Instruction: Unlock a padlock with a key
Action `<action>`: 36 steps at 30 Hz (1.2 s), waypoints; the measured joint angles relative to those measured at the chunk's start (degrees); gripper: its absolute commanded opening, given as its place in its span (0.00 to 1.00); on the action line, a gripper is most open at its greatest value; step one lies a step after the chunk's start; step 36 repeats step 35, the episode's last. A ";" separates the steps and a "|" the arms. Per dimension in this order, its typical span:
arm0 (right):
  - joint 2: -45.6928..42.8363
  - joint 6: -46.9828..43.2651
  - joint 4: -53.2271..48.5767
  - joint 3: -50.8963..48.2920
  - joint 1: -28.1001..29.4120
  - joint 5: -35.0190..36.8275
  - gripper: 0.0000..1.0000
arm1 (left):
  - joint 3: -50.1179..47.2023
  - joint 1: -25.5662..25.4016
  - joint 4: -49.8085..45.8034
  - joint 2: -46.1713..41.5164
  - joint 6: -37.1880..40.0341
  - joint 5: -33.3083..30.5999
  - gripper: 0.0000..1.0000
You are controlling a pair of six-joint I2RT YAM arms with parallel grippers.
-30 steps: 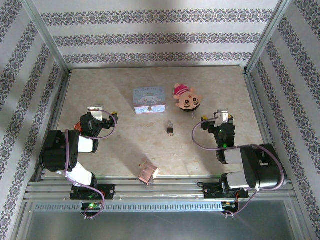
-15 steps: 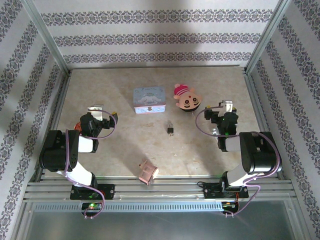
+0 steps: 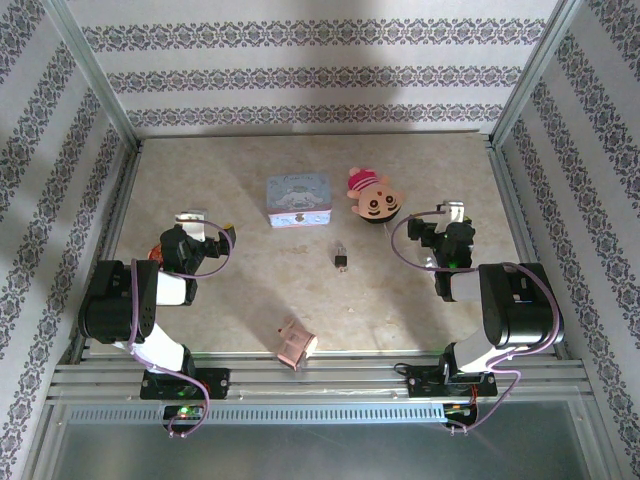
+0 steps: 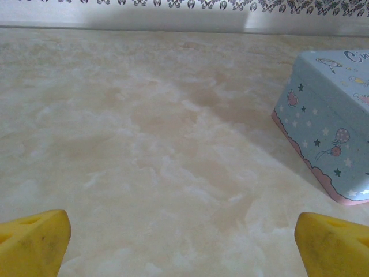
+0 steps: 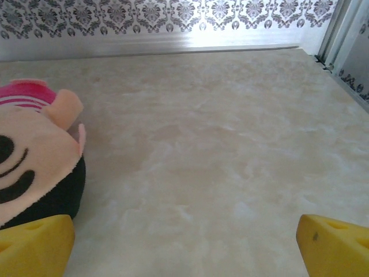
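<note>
The padlock point(image 3: 341, 259), tiny and dark with a silvery end, lies on the marbled table near the middle, between the two arms. I cannot make out a key. My left gripper point(image 3: 193, 216) rests at the left of the table, well left of the padlock; its yellow fingertips point(image 4: 34, 242) stand wide apart over bare table, so the left gripper point(image 4: 184, 248) is open and holds nothing. My right gripper point(image 3: 452, 213) is at the right, past the padlock, and also open, as the right gripper point(image 5: 184, 248) has bare table between its fingertips point(image 5: 334, 245).
A pale-blue cartoon-printed tin point(image 3: 298, 200) point(image 4: 331, 133) stands behind the padlock. A pink-and-peach plush toy point(image 3: 375, 203) point(image 5: 34, 167) lies just left of my right gripper. A pinkish-copper boxy object point(image 3: 296, 344) sits near the front edge. Patterned walls and metal rails point(image 5: 346, 46) bound the table.
My right arm has folded back and its gripper has shifted a little farther from me. The left arm and all objects have stayed put.
</note>
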 measured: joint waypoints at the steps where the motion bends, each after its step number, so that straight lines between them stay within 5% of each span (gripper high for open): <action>1: 0.00 0.00 0.00 -0.02 0.00 0.39 0.98 | 0.00 0.00 0.00 0.00 0.00 0.02 0.99; 36: 0.00 -0.04 0.00 -0.02 0.11 2.38 0.98 | 0.00 -0.02 -0.02 0.00 0.02 0.24 0.99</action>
